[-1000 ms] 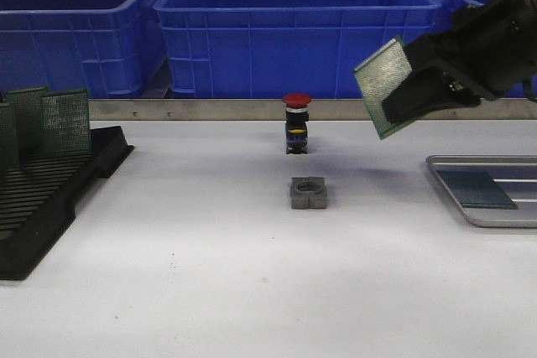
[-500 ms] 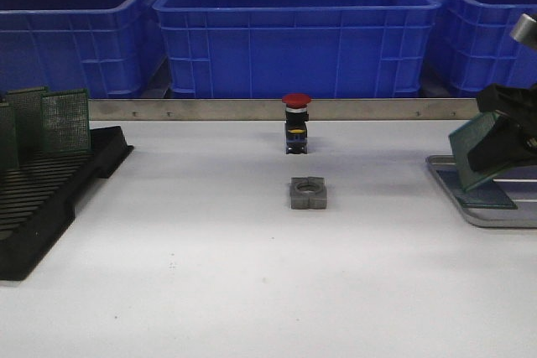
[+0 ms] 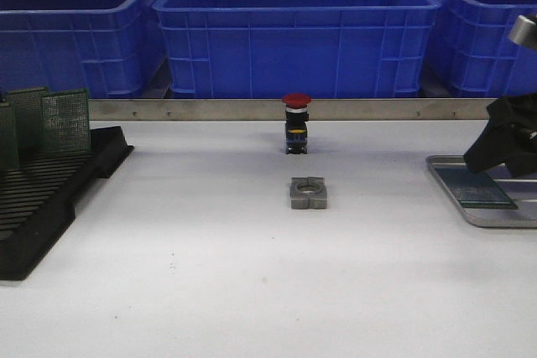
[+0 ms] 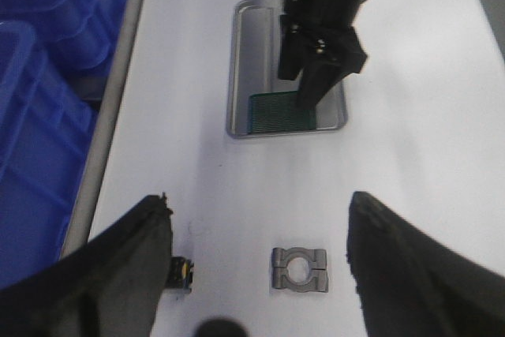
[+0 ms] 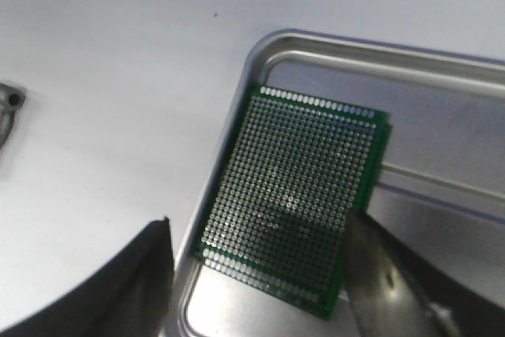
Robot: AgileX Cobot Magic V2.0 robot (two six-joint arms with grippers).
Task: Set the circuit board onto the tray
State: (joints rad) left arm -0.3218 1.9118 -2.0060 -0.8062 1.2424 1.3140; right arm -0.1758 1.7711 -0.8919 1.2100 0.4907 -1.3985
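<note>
Where the table [image 3: 210,291] meets its right edge in the front view, the tray [image 3: 470,211] lies flat, with the board [image 3: 474,189] resting on its floor at the end nearest the table centre. In the right wrist view the board [image 5: 296,199] lies flat beside the tray's rounded corner [image 5: 260,49], with one edge near the rim. The right gripper [image 3: 503,144] hangs just above the tray; its fingers [image 5: 102,290] stand apart on either side of the board and do not clamp it. In the left wrist view the right gripper [image 4: 319,61] hides part of the tray [image 4: 237,76] and one edge of the board [image 4: 272,114]. The left gripper [image 4: 260,274] is high over the table centre with its fingers [image 4: 118,266] wide apart and holding nothing.

A grey block [image 3: 308,193] lies at the table centre, well apart from the tray. Behind it stands a red-capped button [image 3: 296,123]. At far left a black rack [image 3: 42,199] holds upright green boards [image 3: 65,121]. Blue bins [image 3: 294,31] line the rear behind a metal rail [image 3: 210,109].
</note>
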